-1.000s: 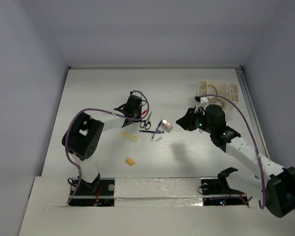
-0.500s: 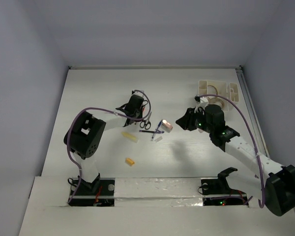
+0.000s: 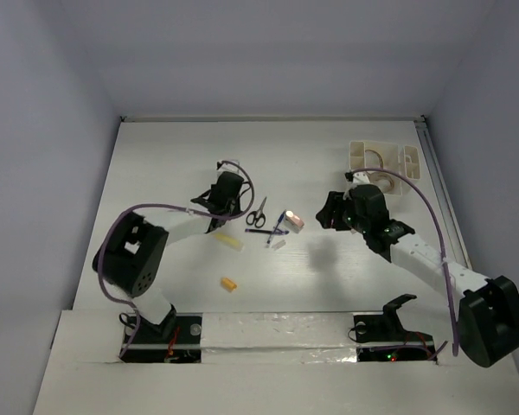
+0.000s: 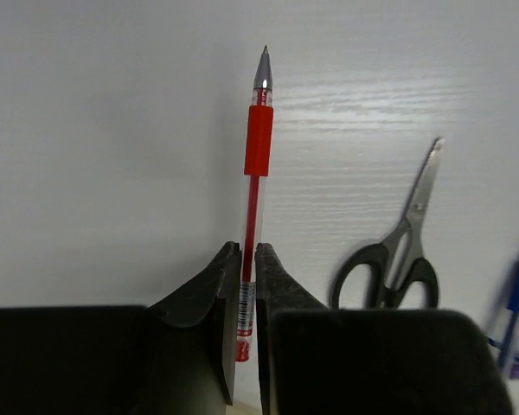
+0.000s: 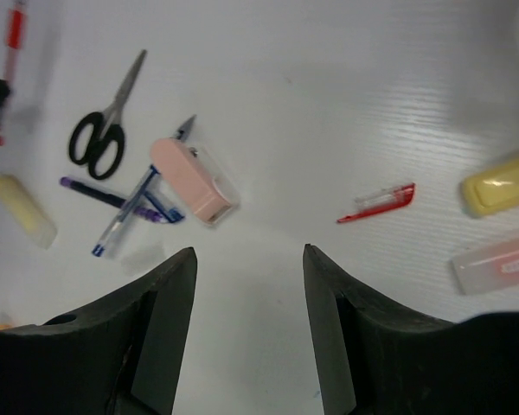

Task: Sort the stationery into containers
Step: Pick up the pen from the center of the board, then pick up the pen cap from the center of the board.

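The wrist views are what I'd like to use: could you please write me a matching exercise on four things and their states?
Things:
1. red pen
2. scissors
3. pink block
4. right end effector

States:
A. open, holding nothing
B. resting on top of a blue pen
C. clamped in the left end effector
D. lying loose, blades together, black handles

Pairs: 1-C, 2-D, 3-B, 4-A
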{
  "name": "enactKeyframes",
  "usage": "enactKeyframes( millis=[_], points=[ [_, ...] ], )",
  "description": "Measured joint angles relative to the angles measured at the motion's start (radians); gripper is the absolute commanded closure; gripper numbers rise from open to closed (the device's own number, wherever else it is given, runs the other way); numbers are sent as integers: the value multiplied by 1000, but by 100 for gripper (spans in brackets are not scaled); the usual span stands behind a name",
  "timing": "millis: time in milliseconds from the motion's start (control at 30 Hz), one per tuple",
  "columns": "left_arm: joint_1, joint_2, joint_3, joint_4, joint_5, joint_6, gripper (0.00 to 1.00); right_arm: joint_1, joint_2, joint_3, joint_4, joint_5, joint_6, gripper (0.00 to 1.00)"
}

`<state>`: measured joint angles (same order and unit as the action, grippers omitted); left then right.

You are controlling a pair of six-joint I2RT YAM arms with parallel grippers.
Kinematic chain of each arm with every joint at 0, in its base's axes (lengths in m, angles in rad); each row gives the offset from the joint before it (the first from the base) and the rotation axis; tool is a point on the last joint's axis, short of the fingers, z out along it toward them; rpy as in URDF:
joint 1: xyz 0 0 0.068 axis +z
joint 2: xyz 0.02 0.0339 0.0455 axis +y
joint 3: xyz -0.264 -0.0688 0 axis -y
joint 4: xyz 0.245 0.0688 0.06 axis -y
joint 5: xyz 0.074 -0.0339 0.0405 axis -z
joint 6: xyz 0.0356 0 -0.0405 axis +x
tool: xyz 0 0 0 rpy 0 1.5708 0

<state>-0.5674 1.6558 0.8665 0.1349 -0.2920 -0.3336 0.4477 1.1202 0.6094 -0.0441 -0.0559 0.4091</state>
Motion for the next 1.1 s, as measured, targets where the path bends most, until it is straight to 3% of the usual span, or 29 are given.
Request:
enactKeyframes(
  millis=[267,467,700,1100],
  points=[
    [-49,-441,-158,148,74,-55,100,0,120,36,-65,188,35,45],
    [-173,-630,-293,201,124,-76,100,0,211,43,-83,259,79,44],
    [-241,-723,-394,233,156,-71,100,0,324,106,-82,283,144,42],
    [-247,-737,-474,307,164,-10,100,0,425,145,-74,356,218,43]
  ],
)
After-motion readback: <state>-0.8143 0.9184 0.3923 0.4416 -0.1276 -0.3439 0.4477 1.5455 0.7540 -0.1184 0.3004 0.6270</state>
